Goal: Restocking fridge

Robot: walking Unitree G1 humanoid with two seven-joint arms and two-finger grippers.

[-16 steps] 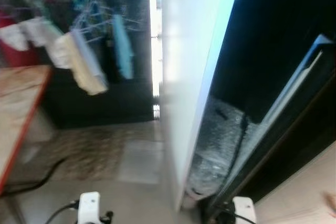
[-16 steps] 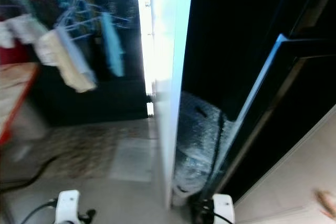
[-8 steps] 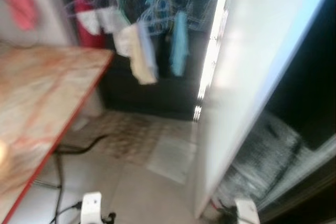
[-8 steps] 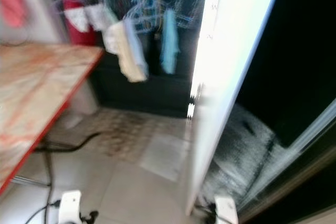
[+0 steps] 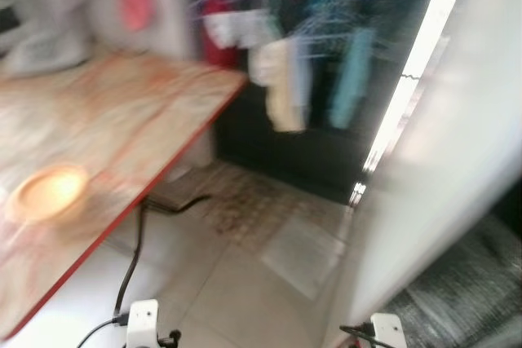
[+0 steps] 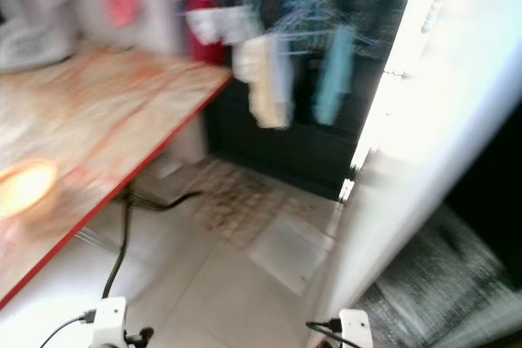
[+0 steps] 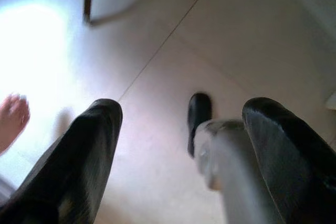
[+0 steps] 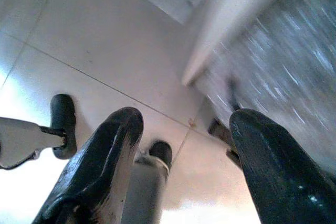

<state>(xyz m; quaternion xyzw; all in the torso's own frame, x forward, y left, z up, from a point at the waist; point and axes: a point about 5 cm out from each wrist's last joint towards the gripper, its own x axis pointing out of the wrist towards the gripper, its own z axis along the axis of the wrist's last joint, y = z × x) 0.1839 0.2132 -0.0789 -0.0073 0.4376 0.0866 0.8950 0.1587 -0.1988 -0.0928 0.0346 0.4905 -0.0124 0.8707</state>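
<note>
Blurred tiled floor [image 5: 236, 283], red-edged table [image 5: 106, 144], laundry [image 5: 285, 87] hanging beyond

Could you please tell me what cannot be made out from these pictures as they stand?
- Round thing on the table, head views: motion blur and glare hide what it is.
- Hanging laundry, head views: smeared, so single garments are unclear.
- Crinkled silvery material beside the white panel: blurred and cut off by the picture's edge.
- Left gripper and right gripper, wrist views: open above floor tiles, holding nothing.
</note>
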